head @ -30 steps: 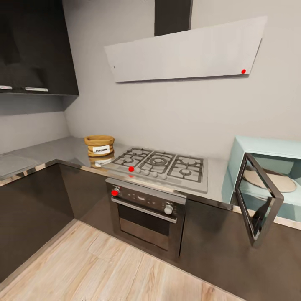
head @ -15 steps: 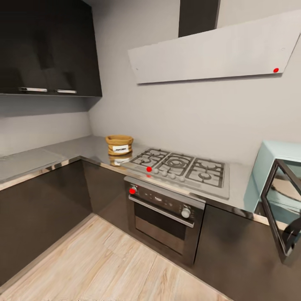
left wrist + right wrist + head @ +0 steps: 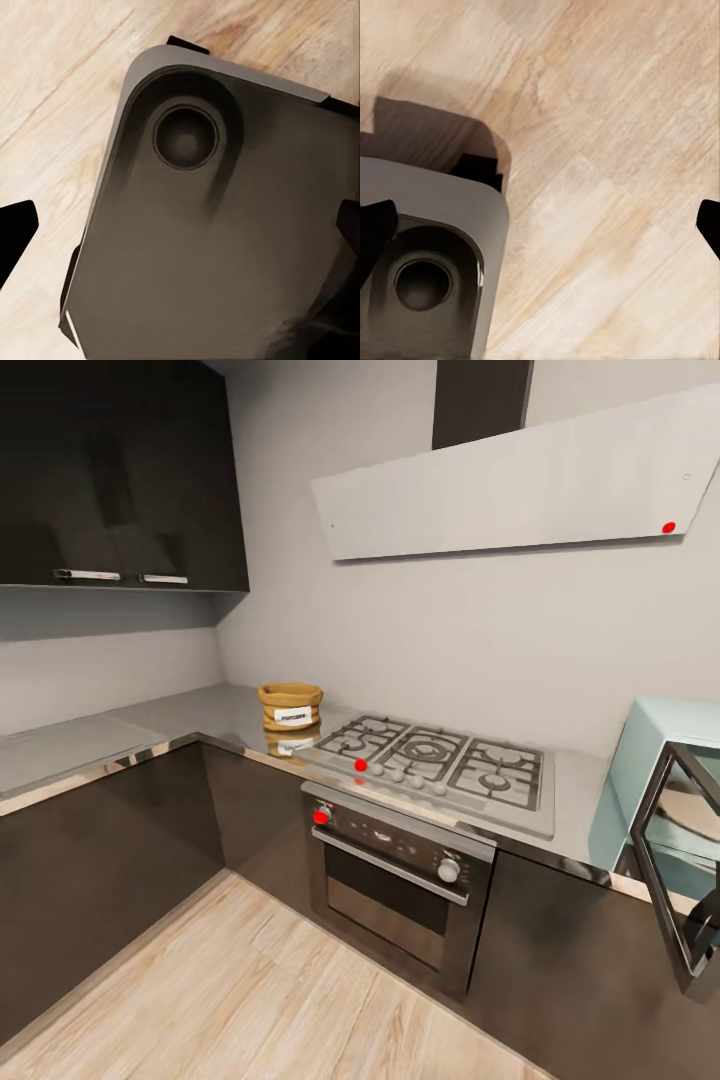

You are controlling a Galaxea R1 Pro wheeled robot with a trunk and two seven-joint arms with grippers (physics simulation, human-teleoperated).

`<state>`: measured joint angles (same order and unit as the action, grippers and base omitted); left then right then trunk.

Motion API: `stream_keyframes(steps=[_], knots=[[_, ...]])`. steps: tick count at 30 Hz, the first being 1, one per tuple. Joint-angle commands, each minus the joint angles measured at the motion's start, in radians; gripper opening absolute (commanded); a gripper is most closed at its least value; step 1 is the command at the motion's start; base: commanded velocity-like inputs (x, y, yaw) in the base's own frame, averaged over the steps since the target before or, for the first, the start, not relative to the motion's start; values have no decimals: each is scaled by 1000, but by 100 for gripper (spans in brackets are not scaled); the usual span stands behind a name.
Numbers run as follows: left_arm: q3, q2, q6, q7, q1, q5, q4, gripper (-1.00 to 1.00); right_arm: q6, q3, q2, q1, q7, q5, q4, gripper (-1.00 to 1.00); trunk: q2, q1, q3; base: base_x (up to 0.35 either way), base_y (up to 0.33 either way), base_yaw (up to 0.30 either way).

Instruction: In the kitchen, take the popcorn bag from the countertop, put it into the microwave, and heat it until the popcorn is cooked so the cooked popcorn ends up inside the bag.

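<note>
Ahead, the small tan cloth popcorn bag (image 3: 290,706) sits untouched on the glossy grey countertop (image 3: 190,720) beside the steel gas hob (image 3: 440,758), awaiting pickup, while both arms' jaws hang open, empty, over the wooden floor (image 3: 607,150).

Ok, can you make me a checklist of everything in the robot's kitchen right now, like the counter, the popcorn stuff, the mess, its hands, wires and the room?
Surface: countertop glossy grey, L-shaped, dark cabinet fronts below.
Job's things: popcorn bag upright on the countertop left of the gas hob; microwave at the right edge, its door swung open.
Clutter: nothing seen.
Grippers: left gripper and right gripper open, empty, fingertips at the picture edges, over the robot's dark base and wooden floor.
Cables: nothing seen.
Surroundings: built-in oven under the hob, hood above, dark wall cabinets.
</note>
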<state>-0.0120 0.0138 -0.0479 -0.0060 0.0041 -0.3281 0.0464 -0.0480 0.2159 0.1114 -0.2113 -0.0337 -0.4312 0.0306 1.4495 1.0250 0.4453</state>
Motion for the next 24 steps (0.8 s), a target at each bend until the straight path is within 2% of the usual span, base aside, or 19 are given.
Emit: stream_keyframes(steps=[1, 6, 17, 24], knots=[[-1, 0, -1, 0, 0, -5, 7, 100, -5, 8, 1, 4, -3, -8, 3, 100, 1, 0, 1, 0, 0, 0], [0, 3, 0, -2, 0, -6, 24, 100, -6, 7, 1, 12, -4, -9, 3, 100, 1, 0, 1, 72, 79, 0], [-2, 6, 0, -2, 0, -8, 24, 100, -4, 7, 1, 12, -5, -9, 3, 100, 1, 0, 1, 251, 186, 0], [-3, 6, 2, -2, 0, -8, 24, 100, -7, 7, 2, 12, -4, -8, 3, 100, 1, 0, 1, 264, 189, 212]])
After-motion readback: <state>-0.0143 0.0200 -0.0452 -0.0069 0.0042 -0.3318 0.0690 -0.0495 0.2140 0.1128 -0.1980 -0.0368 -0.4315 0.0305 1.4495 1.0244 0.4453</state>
